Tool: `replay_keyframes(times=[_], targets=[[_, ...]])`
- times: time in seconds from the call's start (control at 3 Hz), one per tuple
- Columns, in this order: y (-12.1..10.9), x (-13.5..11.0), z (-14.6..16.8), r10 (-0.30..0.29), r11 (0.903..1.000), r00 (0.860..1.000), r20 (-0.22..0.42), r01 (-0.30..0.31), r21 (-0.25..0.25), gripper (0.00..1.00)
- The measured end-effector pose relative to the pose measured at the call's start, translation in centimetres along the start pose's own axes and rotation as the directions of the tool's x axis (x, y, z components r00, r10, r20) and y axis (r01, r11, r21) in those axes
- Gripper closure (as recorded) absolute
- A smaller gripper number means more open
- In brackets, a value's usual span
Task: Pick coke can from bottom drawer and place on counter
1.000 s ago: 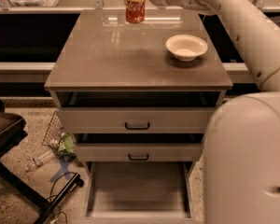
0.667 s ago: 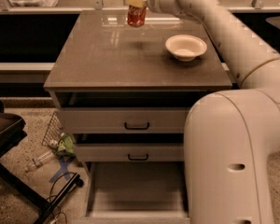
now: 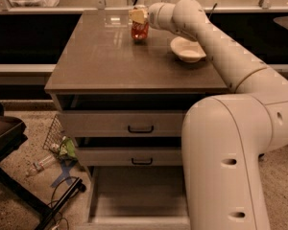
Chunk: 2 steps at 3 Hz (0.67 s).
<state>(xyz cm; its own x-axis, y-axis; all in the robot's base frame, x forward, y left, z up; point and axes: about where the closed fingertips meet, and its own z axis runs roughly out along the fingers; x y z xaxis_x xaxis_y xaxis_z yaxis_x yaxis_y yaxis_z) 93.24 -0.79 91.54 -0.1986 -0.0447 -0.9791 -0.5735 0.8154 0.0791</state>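
The red coke can (image 3: 139,31) stands upright on the far middle of the glossy grey-brown counter (image 3: 105,56), at or just above its surface. My gripper (image 3: 138,16) reaches in from the right and sits on the can's top, its pale fingers closed around the upper part. The bottom drawer (image 3: 139,202) is pulled out at the foot of the cabinet, and its flat floor shows nothing in it.
A white bowl (image 3: 187,49) sits on the counter just right of the can. Two upper drawers with black handles (image 3: 140,129) are closed. My arm's bulk (image 3: 225,166) covers the cabinet's right front. Litter and a plastic bottle (image 3: 43,162) lie on the floor at left.
The gripper has come down with the coke can from above the counter's back edge to the counter surface. The arm's lower body has shifted in view.
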Motion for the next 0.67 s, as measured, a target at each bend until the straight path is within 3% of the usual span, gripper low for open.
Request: replay_keyframes(times=[0.67], targets=[[0.39,0.53,0.53,0.0,1.0,1.0,-0.006,0.0,-0.005,0.54]])
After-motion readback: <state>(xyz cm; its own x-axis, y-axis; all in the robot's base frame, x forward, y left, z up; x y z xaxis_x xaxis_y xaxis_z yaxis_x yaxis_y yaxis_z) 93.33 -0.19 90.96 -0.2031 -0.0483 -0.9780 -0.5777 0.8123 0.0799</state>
